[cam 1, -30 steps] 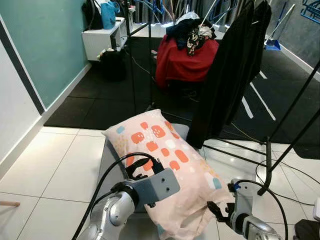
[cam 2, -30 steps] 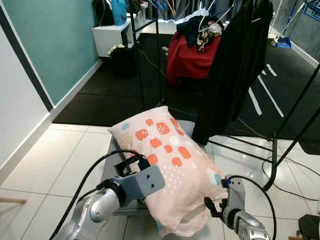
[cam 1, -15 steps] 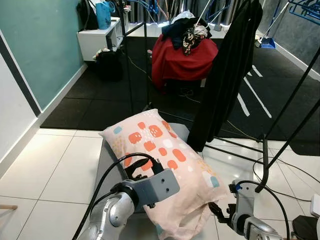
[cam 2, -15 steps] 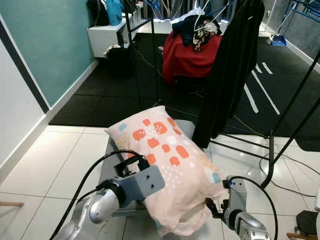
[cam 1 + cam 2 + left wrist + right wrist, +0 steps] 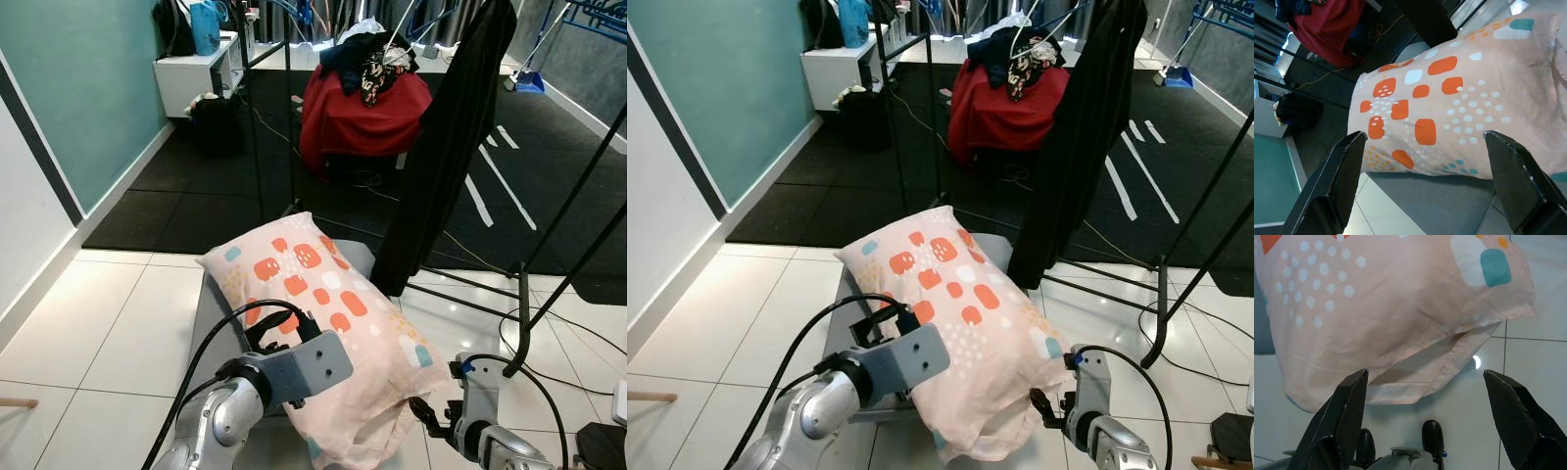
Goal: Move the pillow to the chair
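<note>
A pink pillow point(image 5: 333, 323) with orange and teal patches lies slantwise on a low grey chair seat point(image 5: 211, 313), its near end hanging over the seat's front edge. My left gripper point(image 5: 279, 331) is at the pillow's left side, open, and its fingers point(image 5: 1337, 181) spread wide with the pillow point(image 5: 1449, 98) lying beyond them. My right gripper point(image 5: 426, 411) sits low by the pillow's drooping near corner point(image 5: 1400, 323), open, with nothing between its fingers point(image 5: 1344, 421).
A black garment point(image 5: 446, 137) hangs from a clothes rack just behind the chair, and the rack's black bars point(image 5: 568, 225) slant down at the right. Farther back are a red-draped pile of clothes point(image 5: 362, 108) and a white cabinet point(image 5: 196, 78). White tiles point(image 5: 98, 333) lie to the left.
The head view has shifted slightly. The pillow and both grippers keep their places.
</note>
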`<state>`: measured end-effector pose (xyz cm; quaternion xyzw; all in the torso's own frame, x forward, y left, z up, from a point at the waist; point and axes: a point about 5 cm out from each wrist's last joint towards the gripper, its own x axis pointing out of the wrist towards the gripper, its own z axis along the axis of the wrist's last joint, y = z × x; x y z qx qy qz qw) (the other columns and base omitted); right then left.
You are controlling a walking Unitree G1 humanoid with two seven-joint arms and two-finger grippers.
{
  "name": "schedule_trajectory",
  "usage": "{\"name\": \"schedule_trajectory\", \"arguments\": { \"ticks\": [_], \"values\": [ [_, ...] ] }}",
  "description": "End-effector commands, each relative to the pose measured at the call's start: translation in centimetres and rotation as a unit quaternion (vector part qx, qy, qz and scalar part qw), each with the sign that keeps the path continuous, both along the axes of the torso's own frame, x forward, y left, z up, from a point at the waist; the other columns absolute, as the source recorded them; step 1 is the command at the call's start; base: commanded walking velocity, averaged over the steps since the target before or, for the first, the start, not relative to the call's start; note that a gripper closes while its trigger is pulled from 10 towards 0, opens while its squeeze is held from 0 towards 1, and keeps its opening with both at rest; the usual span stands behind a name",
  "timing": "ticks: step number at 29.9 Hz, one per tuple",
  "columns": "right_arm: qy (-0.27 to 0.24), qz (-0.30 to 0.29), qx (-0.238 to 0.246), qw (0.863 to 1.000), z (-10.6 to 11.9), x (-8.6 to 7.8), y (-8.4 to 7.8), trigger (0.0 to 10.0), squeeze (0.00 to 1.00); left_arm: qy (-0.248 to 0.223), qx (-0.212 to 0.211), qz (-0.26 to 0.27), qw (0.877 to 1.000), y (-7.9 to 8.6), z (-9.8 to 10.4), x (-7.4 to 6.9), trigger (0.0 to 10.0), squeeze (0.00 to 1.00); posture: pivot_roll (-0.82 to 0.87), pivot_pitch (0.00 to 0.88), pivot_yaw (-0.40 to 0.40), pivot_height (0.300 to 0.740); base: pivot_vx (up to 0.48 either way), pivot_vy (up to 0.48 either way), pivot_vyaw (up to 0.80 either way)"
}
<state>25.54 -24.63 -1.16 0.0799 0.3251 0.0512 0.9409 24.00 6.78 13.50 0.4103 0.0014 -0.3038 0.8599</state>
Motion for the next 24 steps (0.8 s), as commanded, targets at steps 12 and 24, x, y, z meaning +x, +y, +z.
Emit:
{"name": "schedule_trajectory", "arguments": {
  "ticks": [12,24],
  "values": [
    [0.002,-0.009,0.005,1.000,-0.24,-0.15,0.21,10.0,0.00,0.005,0.005,0.001,1.000,0.33,-0.33,-0.12,10.0,0.00,-0.17,0.071,0.019,0.740,0.000,0.000,0.00],
    [-0.001,-0.014,0.008,1.000,-0.19,-0.12,0.23,10.0,0.00,0.005,0.005,0.002,1.000,0.49,-0.26,-0.14,10.0,0.00,-0.16,0.075,0.020,0.740,0.000,0.000,0.00]
  ]
}}
